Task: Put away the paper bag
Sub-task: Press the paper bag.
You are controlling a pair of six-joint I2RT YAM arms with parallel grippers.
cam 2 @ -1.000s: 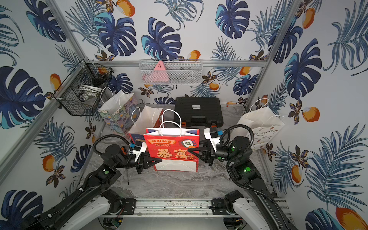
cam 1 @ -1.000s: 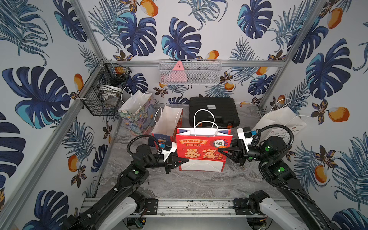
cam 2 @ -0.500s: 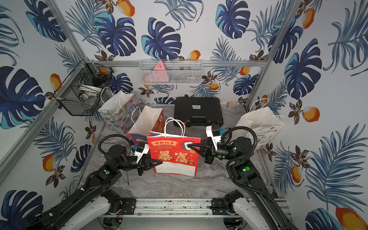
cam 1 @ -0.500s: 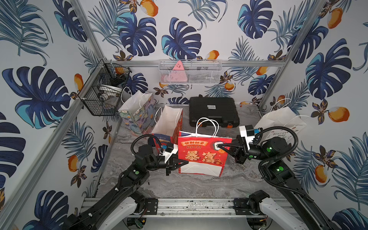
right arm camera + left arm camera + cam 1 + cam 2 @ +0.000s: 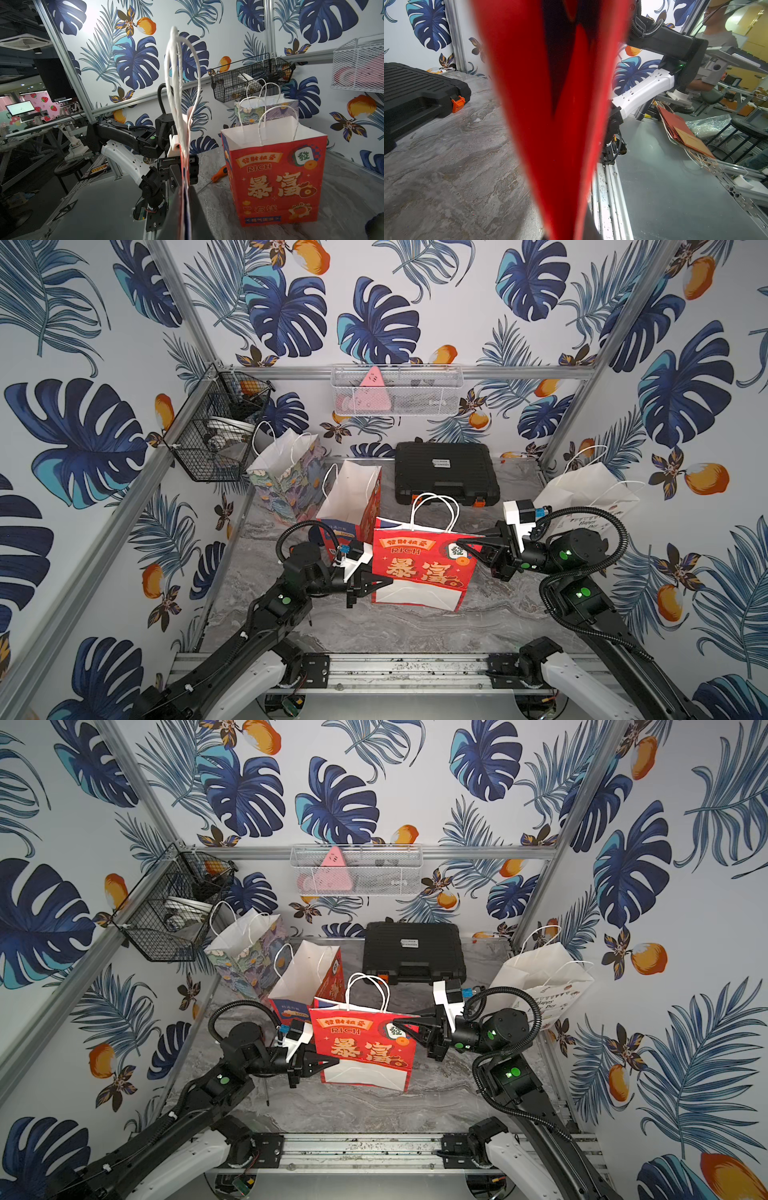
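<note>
Precariously, left gripper [image 5: 384,581] jaws pinch red paper bag [image 5: 424,572]; right gripper [image 5: 467,549] jaws straddle it, grip unclear: one-sided hold risks toppling.

Set high over the front rail [image 5: 407,668] and tilted down toward the back wall. In both top views, framing the whole marble tabletop [image 5: 332,626], both arms and the black tool case [image 5: 444,472], with only a slight sideways offset. Mounted on the left arm [image 5: 286,597], low over the tabletop, almost touching the flattened red paper bag [image 5: 529,104], facing across to the right arm [image 5: 643,93]. Mounted on the right arm, higher up, facing the opposite way along that bag's edge toward the left arm, the open red gift bag [image 5: 274,172] and the black wire basket [image 5: 249,83]. Shared by both wrist views: the flattened bag, seen from opposite ends.
</note>
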